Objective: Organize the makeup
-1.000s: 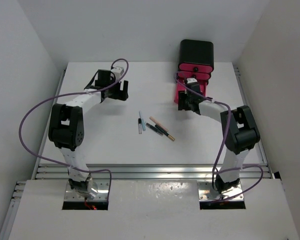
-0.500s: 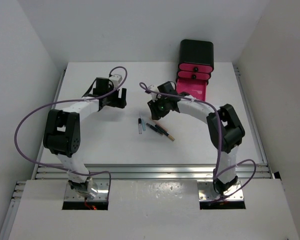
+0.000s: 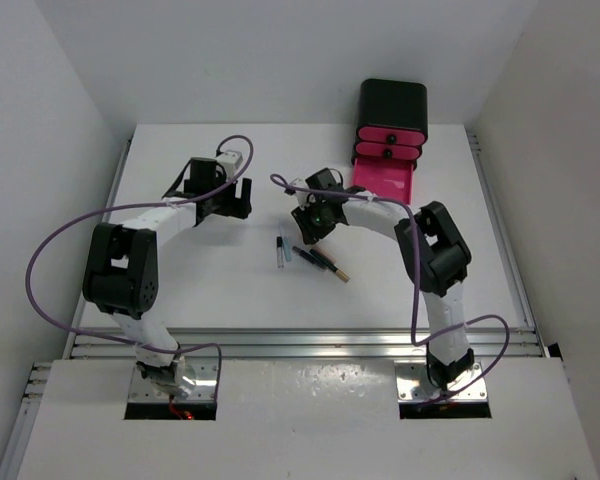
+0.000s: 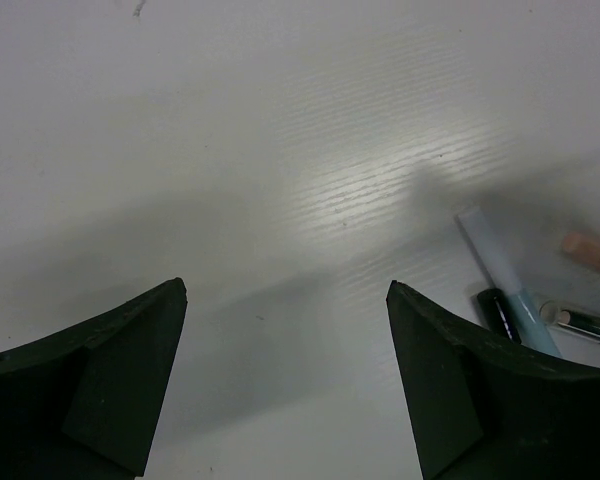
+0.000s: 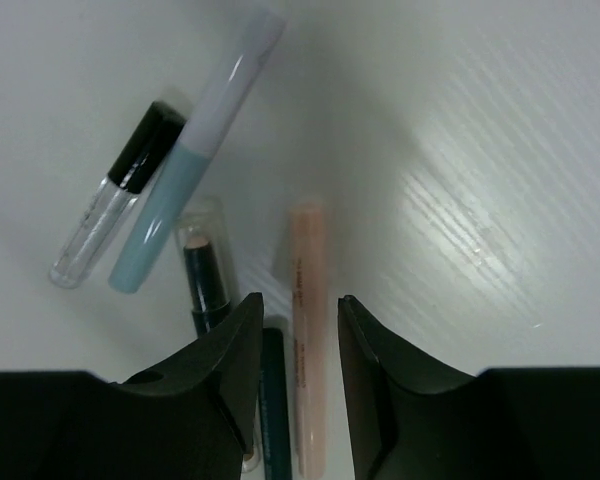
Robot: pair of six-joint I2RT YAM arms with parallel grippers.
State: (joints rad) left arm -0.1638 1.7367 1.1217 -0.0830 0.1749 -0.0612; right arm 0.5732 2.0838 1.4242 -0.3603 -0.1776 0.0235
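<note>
Several thin makeup sticks lie mid-table [image 3: 310, 256]. In the right wrist view I see a peach stick [image 5: 308, 300], a dark teal stick [image 5: 272, 400], a black stick with a clear cap [image 5: 202, 272], a pale blue and lilac tube [image 5: 195, 150] and a clear black-capped tube [image 5: 115, 195]. My right gripper [image 5: 300, 300] [image 3: 315, 215] is open, low over them, its jaws on either side of the peach stick. My left gripper [image 4: 286, 287] [image 3: 227, 196] is open and empty over bare table, left of the sticks [image 4: 505, 275]. The palettes and the orange tube are out of view.
A black box with pink drawers [image 3: 391, 118] stands at the back right, its lowest drawer [image 3: 385, 180] pulled open. The white table [image 3: 200, 280] ends at a metal rail along the near edge.
My right gripper has swung left from the open pink drawer to the sticks and lowered onto them. My left gripper has shifted slightly nearer and stays open.
</note>
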